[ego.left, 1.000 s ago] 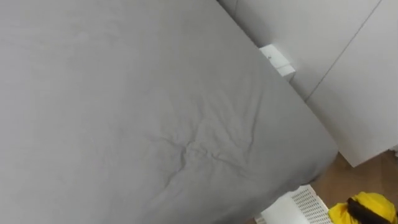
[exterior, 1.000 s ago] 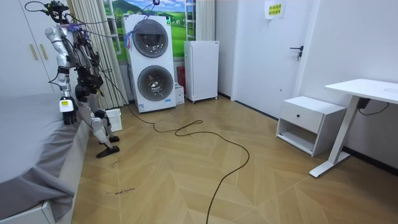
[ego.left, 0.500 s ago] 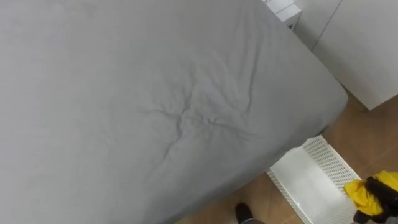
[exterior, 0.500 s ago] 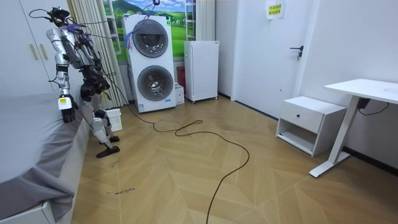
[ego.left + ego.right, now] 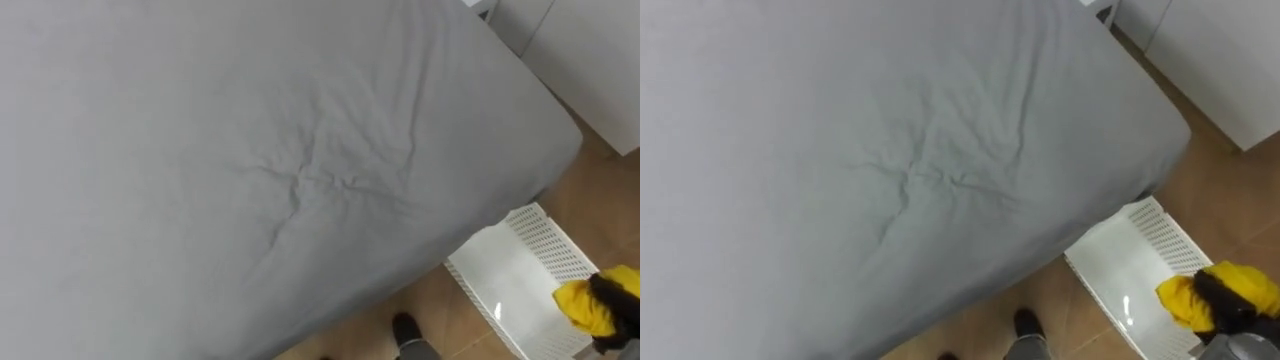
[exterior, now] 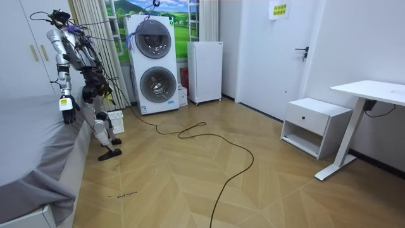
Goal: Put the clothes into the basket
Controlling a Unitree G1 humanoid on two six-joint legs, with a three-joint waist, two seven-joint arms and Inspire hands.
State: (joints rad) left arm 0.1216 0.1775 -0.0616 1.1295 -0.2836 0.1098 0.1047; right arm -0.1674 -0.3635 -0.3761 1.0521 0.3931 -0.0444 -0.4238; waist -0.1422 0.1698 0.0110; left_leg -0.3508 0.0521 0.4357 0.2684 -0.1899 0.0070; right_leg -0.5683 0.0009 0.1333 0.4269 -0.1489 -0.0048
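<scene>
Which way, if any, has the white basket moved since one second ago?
No. In the room view the basket keeps its place on the floor beside the bed; its shift in the left eye view is the camera's own.

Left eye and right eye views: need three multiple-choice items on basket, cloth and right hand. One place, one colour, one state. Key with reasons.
1. Where does the basket sit?
A. On the floor beside the bed
B. On top of the bed
C. On a desk

2. What colour is the cloth?
A. Red
B. Yellow
C. Blue

3. What state is the right hand in?
A. Open and empty
B. Pressed flat on the bed
C. Shut on the cloth

Key:
1 A: the white basket stands on the wooden floor next to the bed's edge.
2 B: the cloth over the basket is bright yellow.
3 C: the dark fingers curl round the cloth.
</scene>
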